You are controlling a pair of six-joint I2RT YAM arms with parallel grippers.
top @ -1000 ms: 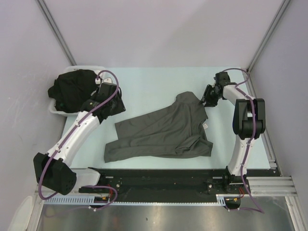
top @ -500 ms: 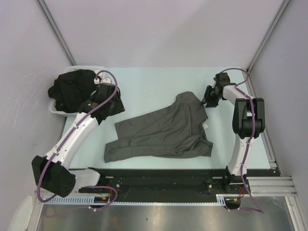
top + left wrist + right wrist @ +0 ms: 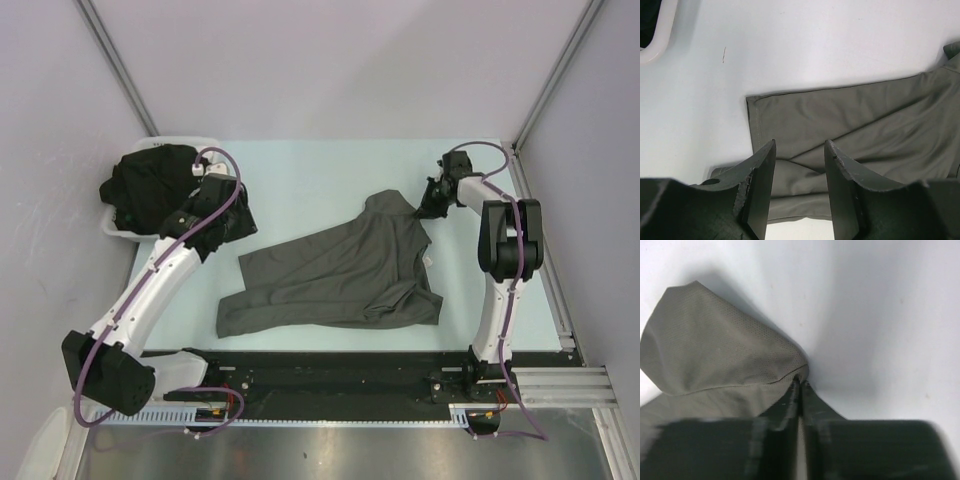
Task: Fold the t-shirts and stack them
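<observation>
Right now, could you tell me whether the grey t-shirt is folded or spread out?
Spread out: the charcoal grey t-shirt lies flat but creased on the table, one edge pinched in the right gripper.

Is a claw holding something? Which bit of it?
The right claw pinches the grey shirt by the edge of its far corner. The left claw is open and holds nothing.

Left arm point(image 3: 150, 290) stretched forward, left tool point(image 3: 799, 146) parted, right arm point(image 3: 503, 250) reaching far, right tool point(image 3: 800, 384) pinched closed.
</observation>
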